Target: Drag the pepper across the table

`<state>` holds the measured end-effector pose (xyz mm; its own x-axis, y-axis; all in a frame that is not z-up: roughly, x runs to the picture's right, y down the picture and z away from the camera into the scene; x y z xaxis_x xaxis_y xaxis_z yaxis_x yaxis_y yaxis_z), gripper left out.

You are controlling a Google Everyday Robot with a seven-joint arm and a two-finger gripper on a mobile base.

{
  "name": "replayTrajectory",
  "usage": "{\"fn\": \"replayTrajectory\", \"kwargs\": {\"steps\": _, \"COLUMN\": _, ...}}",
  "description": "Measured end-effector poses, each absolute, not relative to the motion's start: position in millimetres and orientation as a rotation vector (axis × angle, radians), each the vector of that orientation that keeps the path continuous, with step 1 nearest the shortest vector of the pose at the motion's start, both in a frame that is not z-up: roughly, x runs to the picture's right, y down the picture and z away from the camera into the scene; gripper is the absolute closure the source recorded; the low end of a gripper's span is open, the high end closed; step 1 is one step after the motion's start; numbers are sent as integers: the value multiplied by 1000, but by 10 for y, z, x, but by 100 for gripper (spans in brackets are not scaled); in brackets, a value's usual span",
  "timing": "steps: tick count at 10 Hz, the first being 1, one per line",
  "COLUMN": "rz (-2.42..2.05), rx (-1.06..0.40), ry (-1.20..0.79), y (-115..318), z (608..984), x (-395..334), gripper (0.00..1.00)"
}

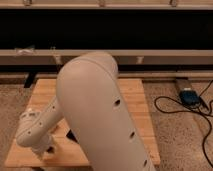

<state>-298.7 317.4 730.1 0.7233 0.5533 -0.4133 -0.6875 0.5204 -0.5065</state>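
Note:
My big white arm [100,110] fills the middle of the camera view and hides much of the light wooden table [45,90]. Its wrist bends down to the gripper [46,149], which is low over the table's front left part. The pepper does not show; it is hidden by the arm or the gripper. A flat black rectangular object [71,135] lies on the table just right of the gripper.
A blue device [190,96] and black cables [167,106] lie on the speckled floor right of the table. A long low shelf [30,52] runs behind it against a dark wall.

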Motion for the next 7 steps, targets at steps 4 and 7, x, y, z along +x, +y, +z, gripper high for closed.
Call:
{"fn": "replayTrajectory", "kwargs": {"steps": 4, "rz": 727, "rx": -699, "ry": 231, "y": 3242, "z": 7382, "x": -3033, "gripper": 55}}
{"fn": "replayTrajectory", "kwargs": {"steps": 7, "rz": 737, "rx": -701, "ry": 238, "y": 3187, "z": 7388, "x": -2995, "gripper": 87}}
